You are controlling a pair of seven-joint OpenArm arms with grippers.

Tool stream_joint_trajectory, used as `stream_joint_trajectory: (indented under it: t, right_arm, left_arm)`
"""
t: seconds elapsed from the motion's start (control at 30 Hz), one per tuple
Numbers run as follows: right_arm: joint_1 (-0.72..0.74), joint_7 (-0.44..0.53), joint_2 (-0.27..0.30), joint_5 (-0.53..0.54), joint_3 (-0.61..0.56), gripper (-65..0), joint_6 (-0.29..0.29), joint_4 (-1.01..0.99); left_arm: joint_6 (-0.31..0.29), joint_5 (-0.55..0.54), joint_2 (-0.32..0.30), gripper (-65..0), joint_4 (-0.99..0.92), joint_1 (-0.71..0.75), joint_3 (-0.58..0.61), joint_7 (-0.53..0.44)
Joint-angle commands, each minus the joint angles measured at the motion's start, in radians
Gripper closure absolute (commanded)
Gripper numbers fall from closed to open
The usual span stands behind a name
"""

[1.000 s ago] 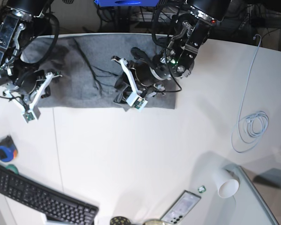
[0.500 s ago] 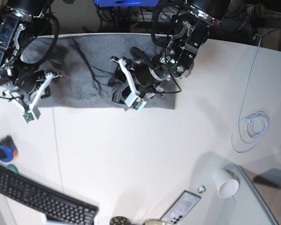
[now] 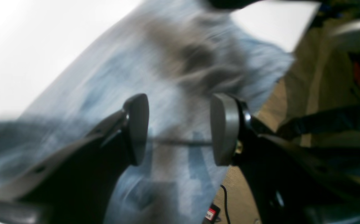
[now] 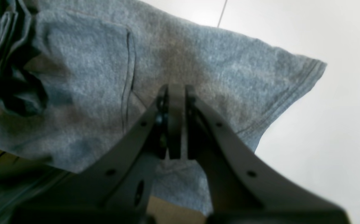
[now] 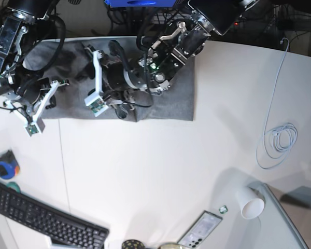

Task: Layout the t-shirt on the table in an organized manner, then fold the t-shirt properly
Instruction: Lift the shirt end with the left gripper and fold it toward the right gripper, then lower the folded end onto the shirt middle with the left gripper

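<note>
The grey t-shirt [image 5: 176,93] lies spread along the far edge of the white worktop [image 5: 160,166], the left claw [image 3: 178,130] hovering released over its middle while the right claw [image 4: 176,121] sits clenched, empty, above the sleeve end.

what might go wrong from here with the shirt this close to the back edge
1. The t-shirt lies along the table's far edge, and in the right wrist view cloth hangs past it; a tug away could slide it off.
2. The left pincer is open over wrinkled cloth, so it may pinch several layers.
3. The right pincer is shut near the sleeve hem with no cloth visibly held, so it may only drag and bunch that corner.
</note>
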Motion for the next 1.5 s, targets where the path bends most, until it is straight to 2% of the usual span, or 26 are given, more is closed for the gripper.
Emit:
stream_joint_trajectory:
  t: [0.0,0.13,0.17,0.27,0.3,0.4,0.47,0.57,0.73,0.9,1.2,1.3,1.47]
  right_arm:
    - [0.011,0.012,0.007,0.012,-0.001,-2.7,0.004,0.016]
    - [0.011,0.012,0.007,0.012,0.004,-2.7,0.004,0.016]
    - [0.011,0.012,0.007,0.012,0.004,-2.7,0.004,0.016]
    - [0.009,0.012,0.007,0.012,0.005,-2.7,0.004,0.016]
    - [0.009,0.012,0.007,0.012,0.005,-2.7,0.004,0.016]
    - [0.009,0.012,0.007,0.012,0.005,-2.7,0.004,0.016]
    - [0.009,0.012,0.007,0.012,0.001,-2.7,0.004,0.015]
    - [0.013,0.012,0.007,0.012,-0.001,-2.7,0.004,0.015]
    - [0.023,0.012,0.007,0.012,0.004,-2.7,0.004,0.015]
    - [0.023,0.012,0.007,0.012,0.005,-2.7,0.004,0.015]
    - [0.023,0.012,0.002,0.012,0.005,-2.7,0.004,0.015]
    - [0.022,0.012,0.002,0.012,0.005,-2.7,0.004,0.015]
    - [0.017,0.012,0.004,0.012,0.007,-2.7,0.004,0.015]
  left_arm:
    - [-0.001,-0.011,0.007,-30.6,0.020,-0.016,0.015,-0.016]
    - [-0.001,-0.006,0.000,-29.0,0.077,-0.021,-0.016,-0.016]
    - [0.001,-0.002,-0.003,-25.2,0.097,-0.019,-0.057,-0.015]
    - [0.001,-0.002,-0.026,-2.0,0.140,0.012,-0.217,0.059]
    - [0.001,0.000,-0.028,0.0,0.157,0.016,-0.267,0.091]
    - [0.001,0.000,-0.056,0.0,0.172,0.035,-0.387,0.155]
    - [0.001,0.000,-0.082,0.0,0.168,0.048,-0.425,0.155]
    - [0.001,0.000,-0.103,0.0,0.169,0.082,-0.429,0.158]
    - [0.001,0.000,-0.103,0.0,0.168,0.127,-0.427,0.158]
    - [0.001,0.000,-0.106,0.0,0.166,0.136,-0.340,0.158]
    - [-0.001,-0.011,-0.100,0.0,0.168,0.061,-0.048,0.158]
    - [-0.001,-0.011,-0.100,0.0,0.185,0.053,-0.050,0.158]
    - [-0.001,-0.003,-0.111,0.0,0.202,0.070,-0.180,0.160]
